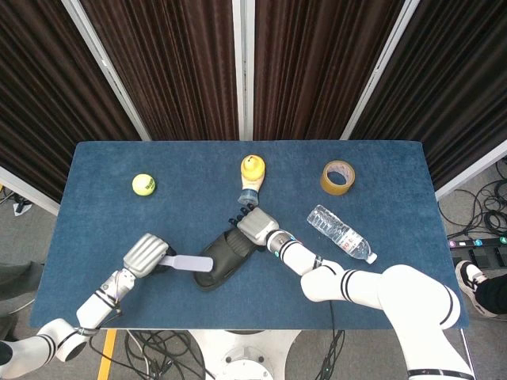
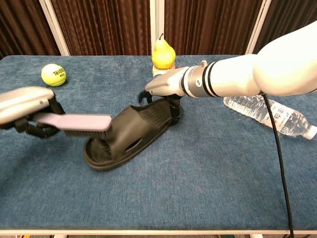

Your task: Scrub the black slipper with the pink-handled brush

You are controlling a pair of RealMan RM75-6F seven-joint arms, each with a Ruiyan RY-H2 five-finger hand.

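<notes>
The black slipper (image 1: 220,260) (image 2: 130,132) lies on the blue table, toe toward the near left. My right hand (image 1: 252,226) (image 2: 166,85) grips its heel end, fingers curled over the rim. My left hand (image 1: 144,256) (image 2: 24,104) holds the pink-handled brush (image 1: 190,264) (image 2: 74,122) by the handle. The brush head sits bristles down over the toe end of the slipper, at its left edge.
A tennis ball (image 1: 143,184) (image 2: 53,75) lies at the far left. A yellow pear (image 1: 252,169) (image 2: 162,52) stands on a small cup behind the slipper. A tape roll (image 1: 337,176) and a plastic water bottle (image 1: 341,233) (image 2: 269,115) lie to the right.
</notes>
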